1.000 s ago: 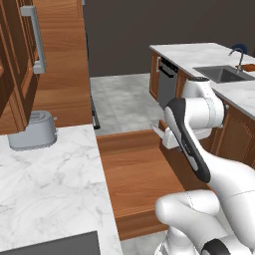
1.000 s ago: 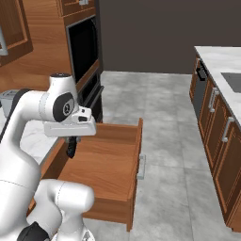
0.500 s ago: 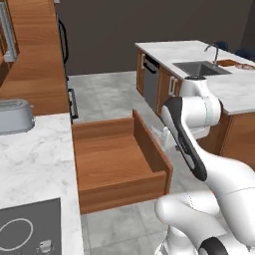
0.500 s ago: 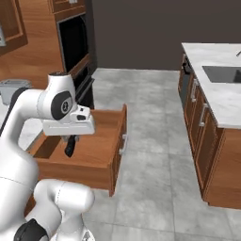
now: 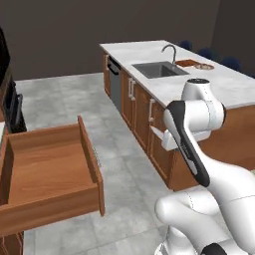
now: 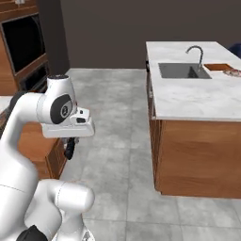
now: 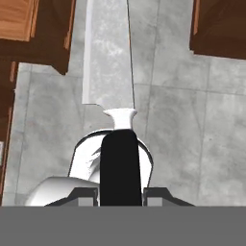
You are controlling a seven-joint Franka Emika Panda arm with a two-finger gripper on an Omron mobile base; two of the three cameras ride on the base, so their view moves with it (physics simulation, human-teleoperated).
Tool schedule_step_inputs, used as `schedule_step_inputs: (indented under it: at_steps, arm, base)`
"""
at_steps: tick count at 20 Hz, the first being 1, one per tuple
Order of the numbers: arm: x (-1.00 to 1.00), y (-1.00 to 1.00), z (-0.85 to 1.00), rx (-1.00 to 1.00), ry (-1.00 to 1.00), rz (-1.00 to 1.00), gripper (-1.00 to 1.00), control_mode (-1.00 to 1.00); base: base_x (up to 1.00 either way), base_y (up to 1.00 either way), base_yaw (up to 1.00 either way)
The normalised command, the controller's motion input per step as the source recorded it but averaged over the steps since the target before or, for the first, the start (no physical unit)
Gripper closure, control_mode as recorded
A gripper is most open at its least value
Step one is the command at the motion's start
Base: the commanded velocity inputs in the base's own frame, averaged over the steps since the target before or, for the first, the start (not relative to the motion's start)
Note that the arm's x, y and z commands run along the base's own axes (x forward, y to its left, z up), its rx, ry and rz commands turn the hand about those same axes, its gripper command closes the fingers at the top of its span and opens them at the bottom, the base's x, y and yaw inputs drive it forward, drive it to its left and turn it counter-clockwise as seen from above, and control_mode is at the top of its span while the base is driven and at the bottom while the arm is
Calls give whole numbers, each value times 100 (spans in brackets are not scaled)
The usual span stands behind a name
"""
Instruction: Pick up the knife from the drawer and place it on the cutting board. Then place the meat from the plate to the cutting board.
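Note:
My gripper (image 7: pixel 120 193) is shut on the knife (image 7: pixel 108 57). Its black handle sits between the finger tips and its silver blade points away over the grey floor. In the right base view the gripper (image 6: pixel 69 148) hangs under the hand, just right of the drawer (image 6: pixel 33 146). The drawer (image 5: pixel 45 169) stands pulled open, its wooden inside bare. Far off on the island lie the cutting board (image 5: pixel 188 63) (image 6: pixel 217 67) and, beside it, the plate (image 5: pixel 204 65) (image 6: pixel 234 72). The meat is too small to make out.
The island counter (image 6: pixel 197 96) holds a sink (image 5: pixel 158 68) with a faucet (image 6: pixel 194 51). A dark oven (image 6: pixel 26 44) is at the left. Grey floor (image 6: pixel 117 117) runs between the open drawer and the island cabinets.
The base has turned, so the whole scene has shifted: the drawer slid to the left of both views and the island came nearer. The gripper stays shut on the knife.

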Motion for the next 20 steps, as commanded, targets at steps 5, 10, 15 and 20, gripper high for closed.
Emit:
schedule_step_inputs:
  at_steps: [5,10,15,20]
  arm:
    - [0,0,0,0,0,0,100,100]
    - [0,0,0,0,0,0,100,100]
    - [0,0,0,0,0,0,100,100]
    - [0,0,0,0,0,0,100,100]
  base:
    - [89,-100,-9]
    - [99,-100,-1]
    - [58,-100,0]
    - [0,-100,4]
